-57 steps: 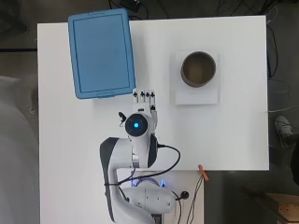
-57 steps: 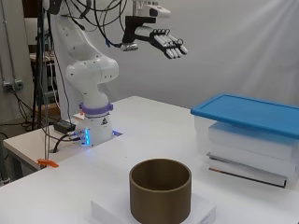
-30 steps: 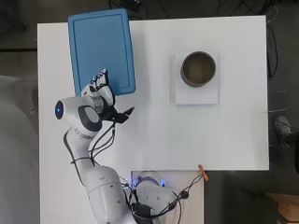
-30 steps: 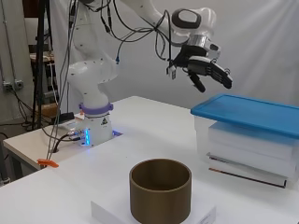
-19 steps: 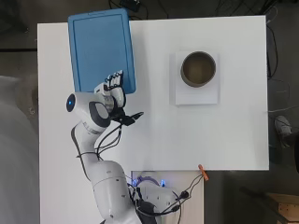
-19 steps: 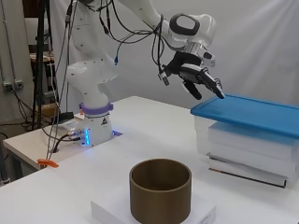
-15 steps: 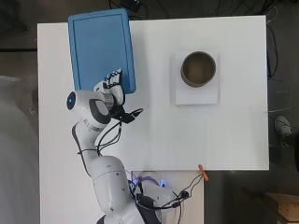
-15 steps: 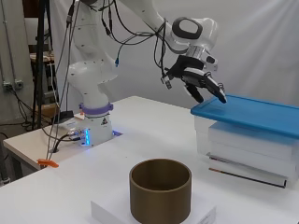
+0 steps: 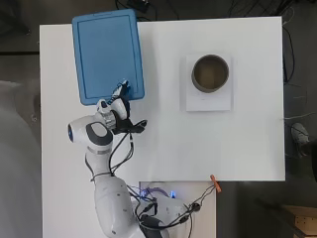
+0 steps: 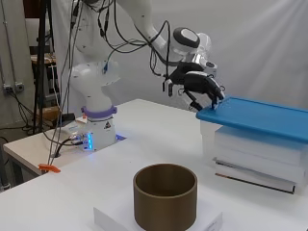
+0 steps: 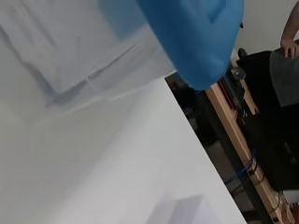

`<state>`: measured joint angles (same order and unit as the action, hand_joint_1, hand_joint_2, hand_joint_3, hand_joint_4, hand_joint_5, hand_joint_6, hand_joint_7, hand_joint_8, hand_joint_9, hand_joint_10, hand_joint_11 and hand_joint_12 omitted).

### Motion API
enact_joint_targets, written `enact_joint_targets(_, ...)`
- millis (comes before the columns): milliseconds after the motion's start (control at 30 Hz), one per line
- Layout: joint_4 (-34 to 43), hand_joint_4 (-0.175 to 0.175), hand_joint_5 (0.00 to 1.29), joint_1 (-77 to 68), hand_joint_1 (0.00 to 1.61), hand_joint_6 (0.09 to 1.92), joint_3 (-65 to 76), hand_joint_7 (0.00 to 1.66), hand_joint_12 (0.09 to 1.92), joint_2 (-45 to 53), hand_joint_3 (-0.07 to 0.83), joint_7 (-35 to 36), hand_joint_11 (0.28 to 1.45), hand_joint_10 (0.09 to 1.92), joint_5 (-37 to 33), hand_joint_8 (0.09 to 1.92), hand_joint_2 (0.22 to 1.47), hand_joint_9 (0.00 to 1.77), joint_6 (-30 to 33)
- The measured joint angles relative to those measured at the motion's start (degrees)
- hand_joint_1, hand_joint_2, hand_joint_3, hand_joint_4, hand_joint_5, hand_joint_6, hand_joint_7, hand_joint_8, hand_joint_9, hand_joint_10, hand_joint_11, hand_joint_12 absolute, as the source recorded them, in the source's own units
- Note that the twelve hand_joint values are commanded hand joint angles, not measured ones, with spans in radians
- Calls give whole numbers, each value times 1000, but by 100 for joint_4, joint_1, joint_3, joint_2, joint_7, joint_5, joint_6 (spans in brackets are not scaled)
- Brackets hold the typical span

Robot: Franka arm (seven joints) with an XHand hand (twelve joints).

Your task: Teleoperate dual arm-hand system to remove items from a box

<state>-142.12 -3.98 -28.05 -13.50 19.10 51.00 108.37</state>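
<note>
One hand [image 10: 202,89], black and white with its fingers curled downward and grasping nothing, hangs at the near corner of the box [image 10: 255,144], fingertips just at the edge of the blue lid [image 9: 108,55]; whether they touch it cannot be told. The box is translucent white under a flat, rounded-cornered blue lid with a raised border, standing at the far left part of the white worktop [image 9: 163,144], well apart from a brown cylindrical cup [image 9: 210,73] on a white slab [image 9: 208,101]. Only the side view shows the box's pale stepped walls and the curl of the fingers, the overhead view shows the lid's whole outline, and the wrist view shows the lid's corner [image 11: 201,42] very close with the pale wall beneath it.
</note>
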Motion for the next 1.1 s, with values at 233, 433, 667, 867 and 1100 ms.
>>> enact_joint_targets(233,-864,-153,963,-243,1330,880,1071,853,243,-848,1,568,760,1152,199,1305,1145,857,2344)
enact_joint_targets(433,-763,-175,956,-285,1360,929,1138,862,248,-956,-1,785,753,1155,162,1275,1137,881,2483)
enact_joint_targets(667,-451,-175,957,-259,1307,1065,1148,842,218,-938,-1,512,732,848,623,1192,1148,884,2503)
enact_joint_targets(867,-157,36,708,-223,701,271,1286,763,87,-655,0,694,652,87,178,87,1119,848,2263)
enact_joint_targets(1100,2067,-17,574,-169,507,87,1755,855,87,366,-9,2151,654,87,-3549,87,1073,982,550)
